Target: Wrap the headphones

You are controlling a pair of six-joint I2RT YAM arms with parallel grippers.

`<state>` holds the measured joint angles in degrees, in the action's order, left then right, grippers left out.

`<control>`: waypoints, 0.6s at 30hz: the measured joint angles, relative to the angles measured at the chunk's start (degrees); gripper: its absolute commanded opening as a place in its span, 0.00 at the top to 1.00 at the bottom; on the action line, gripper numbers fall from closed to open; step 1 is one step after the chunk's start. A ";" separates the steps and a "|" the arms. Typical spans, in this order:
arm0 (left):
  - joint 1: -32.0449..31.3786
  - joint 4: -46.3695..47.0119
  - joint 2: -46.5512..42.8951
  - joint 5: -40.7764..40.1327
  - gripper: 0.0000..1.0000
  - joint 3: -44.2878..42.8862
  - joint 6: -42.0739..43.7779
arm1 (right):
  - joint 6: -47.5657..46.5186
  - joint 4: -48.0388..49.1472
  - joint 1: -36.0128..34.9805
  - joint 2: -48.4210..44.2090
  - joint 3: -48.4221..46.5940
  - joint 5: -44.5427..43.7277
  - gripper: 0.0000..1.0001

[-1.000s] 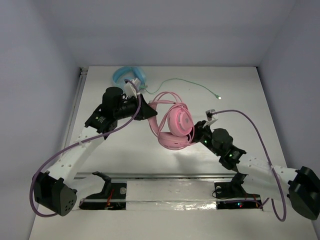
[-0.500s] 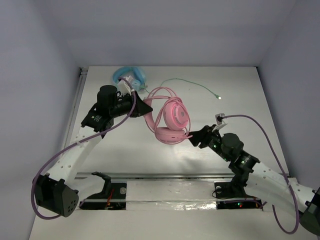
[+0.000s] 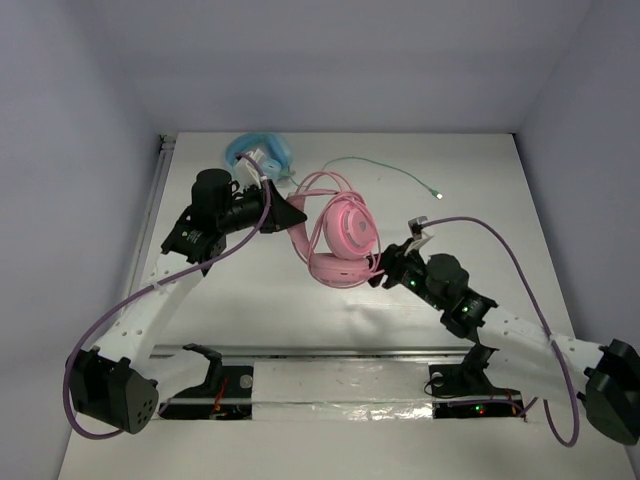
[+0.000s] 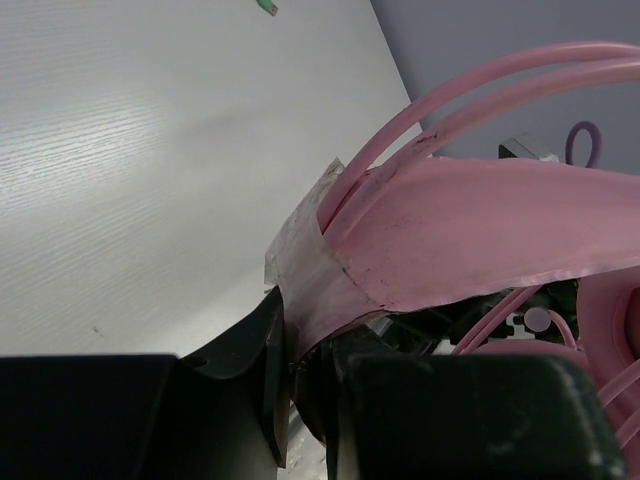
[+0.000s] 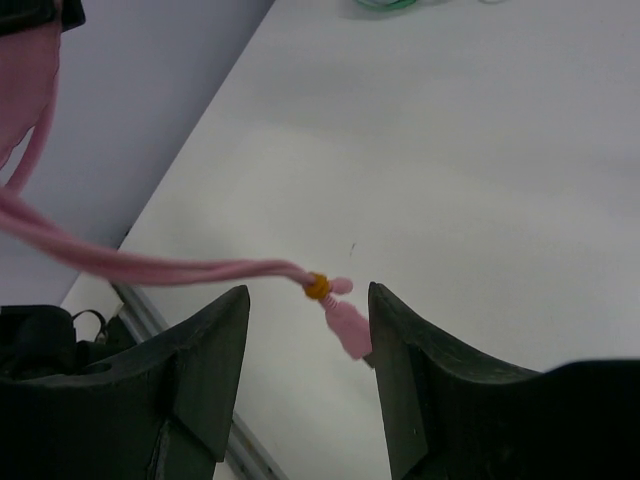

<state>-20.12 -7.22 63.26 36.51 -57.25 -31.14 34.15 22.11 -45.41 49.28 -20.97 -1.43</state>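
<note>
The pink headphones [image 3: 340, 238] hang by their headband from my left gripper [image 3: 287, 214], earcups low over the table. In the left wrist view my left gripper [image 4: 305, 372] is shut on the wide pink headband strap [image 4: 450, 235], with the thin double band [image 4: 480, 85] arching above. My right gripper [image 3: 386, 268] is open just right of the lower earcup. In the right wrist view the thin pink cable [image 5: 150, 266] runs in from the left, and its plug [image 5: 345, 326] hangs between the open jaws of my right gripper [image 5: 308, 293], close to the right finger.
Light blue headphones [image 3: 257, 151] lie at the back left behind my left gripper. Their green cable [image 3: 385, 168] trails right across the table to a plug [image 3: 437, 195]. A metal rail [image 3: 330, 352] runs along the near edge.
The left gripper shifted the headphones slightly left and back. The right gripper pulled away from the earcup to the near right, then came back toward it, now open.
</note>
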 measured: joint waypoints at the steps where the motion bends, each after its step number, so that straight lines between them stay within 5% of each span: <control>1: 0.00 0.17 0.00 0.24 1.00 0.00 -0.13 | -0.48 1.18 0.00 1.92 -0.70 -0.20 0.43; 9: 0.00 1.14 0.00 1.36 1.00 0.00 -0.96 | -3.06 13.42 0.00 13.73 -1.70 -1.38 0.46; 18: 0.00 2.89 0.00 5.25 1.00 0.13 -2.58 | -5.57 23.02 0.00 16.57 -1.70 -2.80 0.48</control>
<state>-20.12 -4.34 63.26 41.76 -57.12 -33.71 28.58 45.12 -45.41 65.84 -22.68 -4.23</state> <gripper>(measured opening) 0.084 0.526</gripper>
